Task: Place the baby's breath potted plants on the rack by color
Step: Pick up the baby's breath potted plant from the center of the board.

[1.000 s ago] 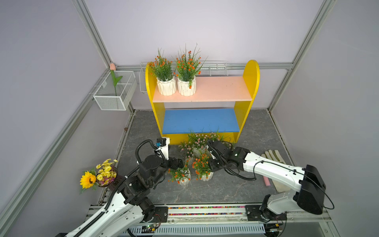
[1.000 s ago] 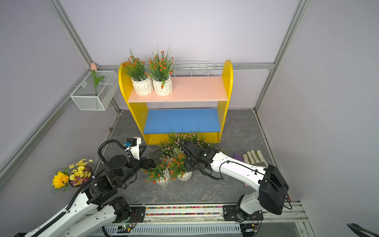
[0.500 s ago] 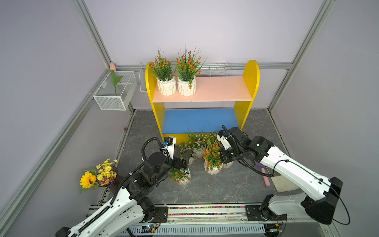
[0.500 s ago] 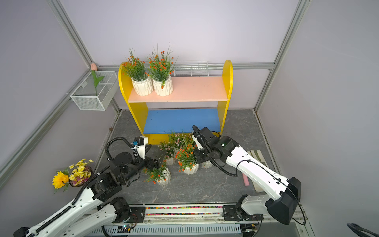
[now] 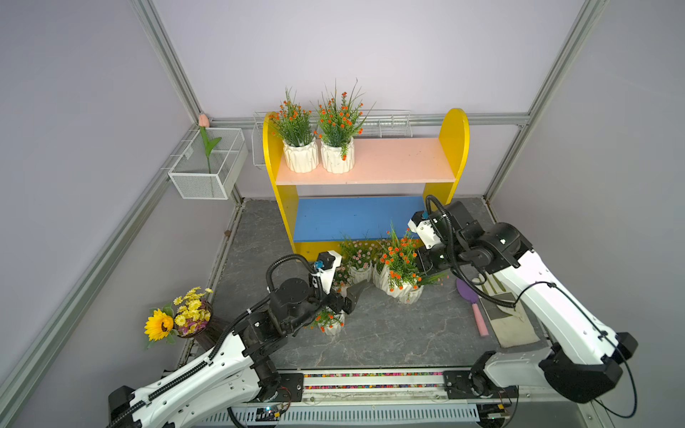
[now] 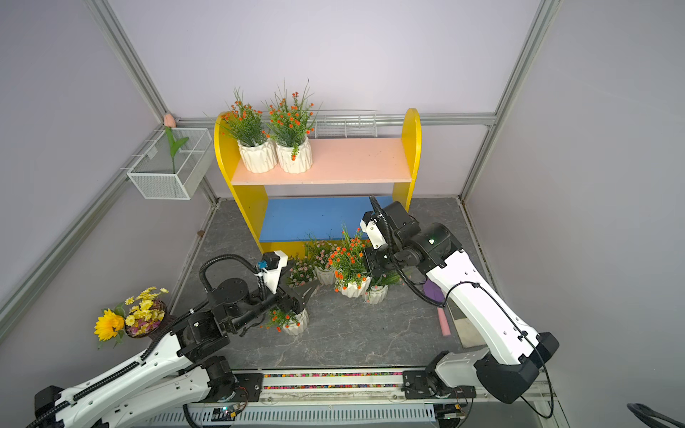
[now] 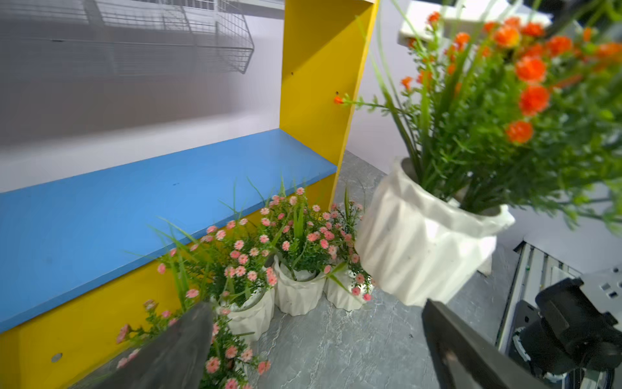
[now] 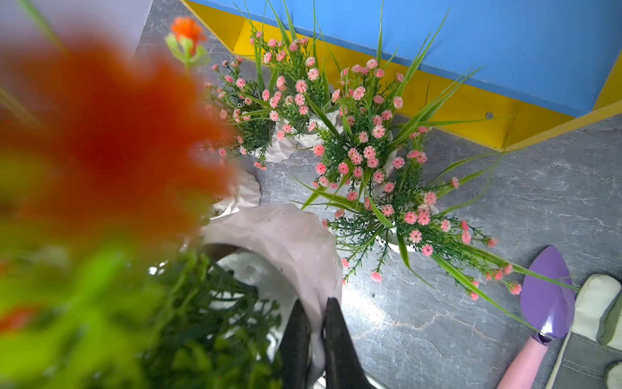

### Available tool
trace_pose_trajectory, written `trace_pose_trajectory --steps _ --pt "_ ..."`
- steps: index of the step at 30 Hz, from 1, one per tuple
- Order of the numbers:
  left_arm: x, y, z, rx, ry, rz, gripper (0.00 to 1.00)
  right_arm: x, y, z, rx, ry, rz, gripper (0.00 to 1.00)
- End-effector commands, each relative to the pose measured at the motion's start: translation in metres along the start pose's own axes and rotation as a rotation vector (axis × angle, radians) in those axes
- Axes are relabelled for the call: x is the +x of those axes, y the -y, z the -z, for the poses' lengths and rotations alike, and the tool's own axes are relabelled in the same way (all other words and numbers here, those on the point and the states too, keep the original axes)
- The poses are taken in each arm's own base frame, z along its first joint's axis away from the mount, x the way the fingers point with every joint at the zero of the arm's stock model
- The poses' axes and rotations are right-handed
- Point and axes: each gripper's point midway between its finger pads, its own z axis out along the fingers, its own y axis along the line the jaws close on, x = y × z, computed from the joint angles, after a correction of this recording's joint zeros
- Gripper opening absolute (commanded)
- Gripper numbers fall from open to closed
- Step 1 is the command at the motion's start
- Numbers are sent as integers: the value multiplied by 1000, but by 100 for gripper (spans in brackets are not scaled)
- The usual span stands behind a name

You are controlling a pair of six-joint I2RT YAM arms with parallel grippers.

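Now right fingers [image 8: 338, 340] pinch the rim of an orange-bloom pot [image 5: 391, 287], lifted just in front of the rack [image 5: 454, 148].
Level it, clear the pink-bloom pots [image 5: 359, 272], set it on the rack's upper board [image 5: 400, 159] beside the two orange pots [image 5: 300, 157] there; left fingers [image 7: 175, 350] stand wide, empty.

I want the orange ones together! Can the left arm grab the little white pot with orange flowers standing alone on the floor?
Probably yes. The left pincer hangs open close by that white ribbed pot of orange blooms, and nothing stands between them.
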Motion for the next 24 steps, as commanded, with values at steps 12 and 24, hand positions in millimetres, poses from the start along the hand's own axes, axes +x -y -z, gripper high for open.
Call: trace_pose_trajectory --steps 12,24 --pt "-6 49 -32 6 114 -156 100 -20 -19 7 -94 13 24 8" --pt "-6 58 -61 -25 115 -168 100 -21 -28 5 -140 11 17 8"
